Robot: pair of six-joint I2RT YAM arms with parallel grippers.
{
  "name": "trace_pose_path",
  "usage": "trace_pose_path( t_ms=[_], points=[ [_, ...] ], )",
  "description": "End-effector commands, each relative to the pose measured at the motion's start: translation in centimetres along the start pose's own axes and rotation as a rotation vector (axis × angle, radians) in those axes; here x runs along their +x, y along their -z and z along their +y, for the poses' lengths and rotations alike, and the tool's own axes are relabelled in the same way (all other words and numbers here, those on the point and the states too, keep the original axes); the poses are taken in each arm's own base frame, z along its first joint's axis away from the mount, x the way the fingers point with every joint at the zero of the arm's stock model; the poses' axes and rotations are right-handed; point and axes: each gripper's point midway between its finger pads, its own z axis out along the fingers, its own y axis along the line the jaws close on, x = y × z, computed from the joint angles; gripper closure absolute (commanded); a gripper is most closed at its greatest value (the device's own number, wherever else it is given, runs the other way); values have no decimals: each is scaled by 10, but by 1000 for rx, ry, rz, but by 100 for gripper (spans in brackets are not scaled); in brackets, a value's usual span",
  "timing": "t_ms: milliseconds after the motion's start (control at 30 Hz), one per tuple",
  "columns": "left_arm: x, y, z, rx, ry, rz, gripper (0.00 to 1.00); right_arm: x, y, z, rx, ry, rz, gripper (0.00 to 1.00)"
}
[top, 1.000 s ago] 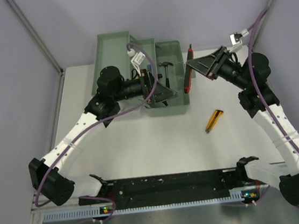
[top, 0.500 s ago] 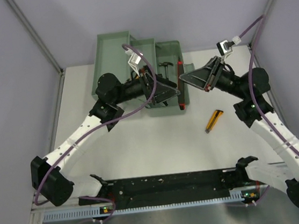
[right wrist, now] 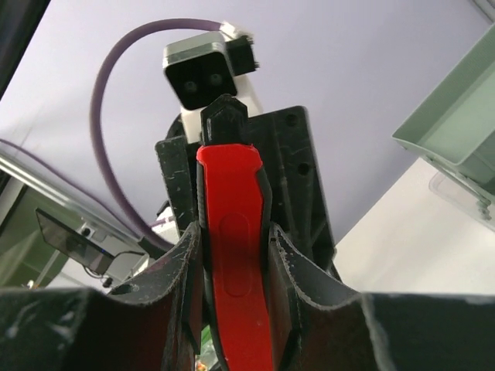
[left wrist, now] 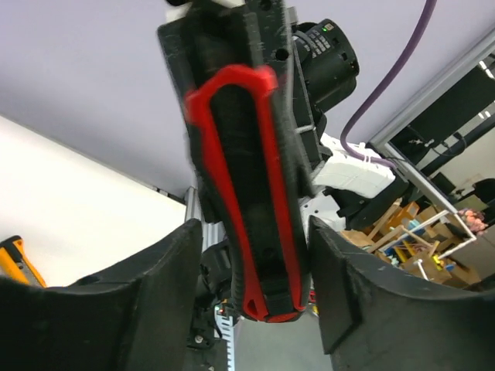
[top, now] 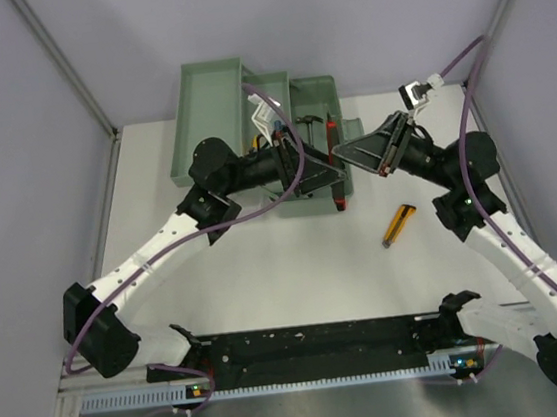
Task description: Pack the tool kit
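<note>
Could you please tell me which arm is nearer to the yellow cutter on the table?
Right. The right arm bends close beside the yellow cutter, on its right; the left arm stretches over the toolbox, farther off to the cutter's upper left.

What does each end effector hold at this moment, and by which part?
The right end effector grips the red cutter around its middle. The left end effector flanks the middle part too; whether it grips cannot be told.

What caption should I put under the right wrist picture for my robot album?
Right gripper clamps the red cutter, green toolbox off to the side.
</note>
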Motion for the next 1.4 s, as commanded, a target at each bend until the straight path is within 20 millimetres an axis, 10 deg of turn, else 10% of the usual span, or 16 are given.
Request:
trace_pose_path(
  t_ms=[0,167,367,433,600,1000,1367],
  points=[
    [-4,-3,2,-27,-63,5,51,-6,-4,2,-10,29,-31,99],
    [-3,2,29,-195,-92,43,99,-6,-7,-28,105,24,-32,86],
    [-30,29,55,-439,-130,3,100,-26,8,-61,354,153,-117,9],
    [-44,47,66,-534,-130,-14,100,-33,17,-76,451,293,-113,1],
    [-95,111,114,-926,-203,-20,100,-39,81,-148,828,375,-96,1],
    [-174,229,240,-1317,-234,64,100,-31,152,-208,1117,396,-158,2],
    [-137,248,320,-1330,-191,191,100,-12,181,-257,1298,266,-170,6]
  ],
)
